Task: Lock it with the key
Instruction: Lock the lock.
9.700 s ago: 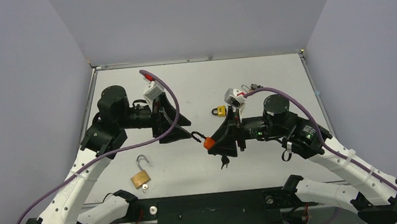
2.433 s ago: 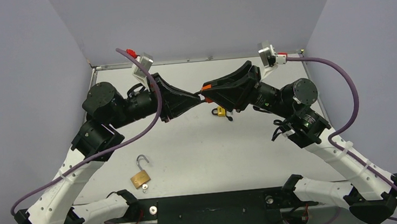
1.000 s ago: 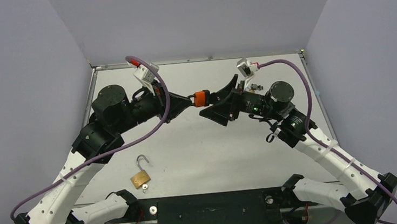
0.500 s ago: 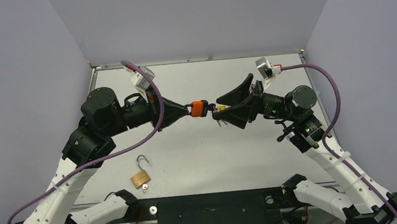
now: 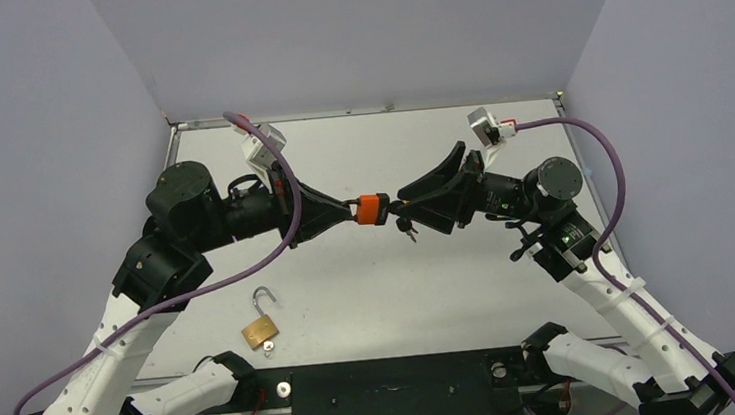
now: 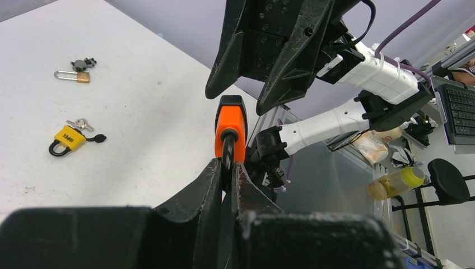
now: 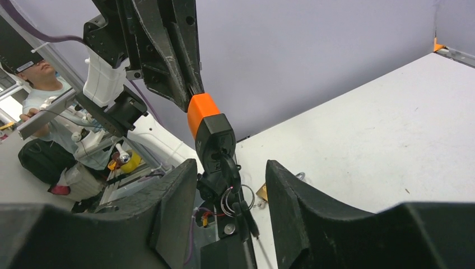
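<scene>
The left claw (image 6: 226, 166) is pinching tight the shackle (image 6: 228, 150) of the orange padlock (image 5: 374, 209) above the worktop (image 5: 371, 297), while the right claw (image 7: 232, 167), jaws apart and empty, is straddling the key (image 7: 228, 178) in the padlock's base, next needing to grip and turn it.

Top cam: high at near edge, looking down on table (image 5: 371, 287). Wrist cams: close, facing each other; all share padlock (image 5: 374, 209).

Bright, even light from above — only soft shadows on the table (image 5: 401, 295). Close to the lens my fingers (image 7: 313, 224) look dark, slightly blurred.
</scene>
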`<act>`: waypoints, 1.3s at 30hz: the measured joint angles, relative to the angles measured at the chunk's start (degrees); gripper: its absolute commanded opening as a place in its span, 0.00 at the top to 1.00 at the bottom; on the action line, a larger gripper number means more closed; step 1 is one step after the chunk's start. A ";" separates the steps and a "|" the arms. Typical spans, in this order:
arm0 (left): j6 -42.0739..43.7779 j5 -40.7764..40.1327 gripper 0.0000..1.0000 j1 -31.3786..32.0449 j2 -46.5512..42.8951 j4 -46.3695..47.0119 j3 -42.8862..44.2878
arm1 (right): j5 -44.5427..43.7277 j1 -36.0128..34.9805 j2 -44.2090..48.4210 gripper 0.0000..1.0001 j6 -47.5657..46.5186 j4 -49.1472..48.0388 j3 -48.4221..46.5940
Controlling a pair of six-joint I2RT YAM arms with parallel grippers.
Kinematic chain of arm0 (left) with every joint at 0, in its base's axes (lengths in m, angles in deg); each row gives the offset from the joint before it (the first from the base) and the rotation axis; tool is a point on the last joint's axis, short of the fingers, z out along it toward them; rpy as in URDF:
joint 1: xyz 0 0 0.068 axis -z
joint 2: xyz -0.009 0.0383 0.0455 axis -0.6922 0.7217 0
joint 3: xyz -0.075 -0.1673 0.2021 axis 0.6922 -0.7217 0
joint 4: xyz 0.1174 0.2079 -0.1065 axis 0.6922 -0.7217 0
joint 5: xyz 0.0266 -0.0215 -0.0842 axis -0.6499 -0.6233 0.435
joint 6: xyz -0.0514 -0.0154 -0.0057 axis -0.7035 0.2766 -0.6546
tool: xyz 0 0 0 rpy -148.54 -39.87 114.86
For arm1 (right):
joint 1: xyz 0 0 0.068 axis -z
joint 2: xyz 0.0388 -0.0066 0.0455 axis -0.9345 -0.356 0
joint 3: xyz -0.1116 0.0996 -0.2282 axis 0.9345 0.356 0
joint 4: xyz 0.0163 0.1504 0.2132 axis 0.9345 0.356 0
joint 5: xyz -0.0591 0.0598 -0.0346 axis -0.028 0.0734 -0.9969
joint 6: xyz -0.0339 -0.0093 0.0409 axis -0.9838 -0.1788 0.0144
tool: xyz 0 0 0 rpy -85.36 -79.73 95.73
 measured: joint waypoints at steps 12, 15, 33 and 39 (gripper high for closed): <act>-1.51 0.48 1.00 -0.15 0.00 0.87 0.00 | -0.07 -3.10 -1.62 0.83 -2.67 2.23 -0.24; -1.70 0.68 1.00 -0.44 0.02 0.90 0.00 | -0.13 -3.50 -1.66 0.95 -3.69 3.37 -0.26; -3.72 4.24 1.00 -7.52 -0.04 3.30 -1.40 | -2.23 -1.27 -0.02 1.00 -5.79 6.08 1.09; -4.68 4.00 1.00 -10.27 -1.22 4.35 -2.82 | -4.61 0.42 0.85 1.00 -7.26 8.81 2.56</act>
